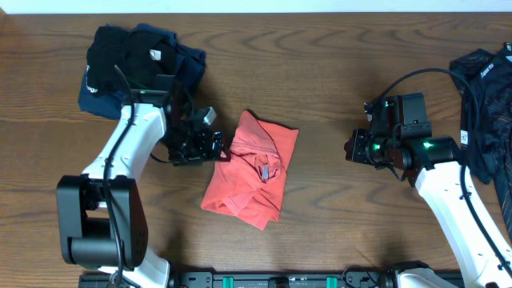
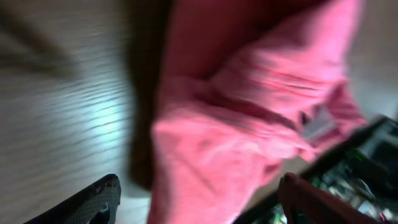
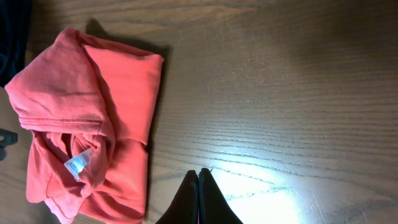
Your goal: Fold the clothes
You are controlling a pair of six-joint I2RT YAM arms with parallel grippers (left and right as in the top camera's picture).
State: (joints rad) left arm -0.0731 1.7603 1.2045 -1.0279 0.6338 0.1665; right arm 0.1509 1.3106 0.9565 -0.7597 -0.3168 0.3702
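Note:
The orange-red T-shirt (image 1: pixel 250 168) of the clothes lies folded into a rumpled packet at the table's middle, its white neck label (image 1: pixel 264 170) facing up. My left gripper (image 1: pixel 218 149) is at the packet's upper left edge. In the blurred left wrist view its fingers (image 2: pixel 93 199) stand wide apart and open, with red cloth (image 2: pixel 249 112) between and beyond them and neither finger pressing on it. To the right of the shirt, my right gripper (image 1: pixel 352 150) is shut and empty. Its closed fingertips (image 3: pixel 199 177) hang over bare wood, clear of the shirt (image 3: pixel 87 124).
A heap of black and navy garments (image 1: pixel 136 60) lies at the back left, just behind my left arm. More dark clothing (image 1: pixel 484 104) sits at the right edge beside my right arm. Bare wooden tabletop (image 1: pixel 336 72) lies between shirt and right gripper.

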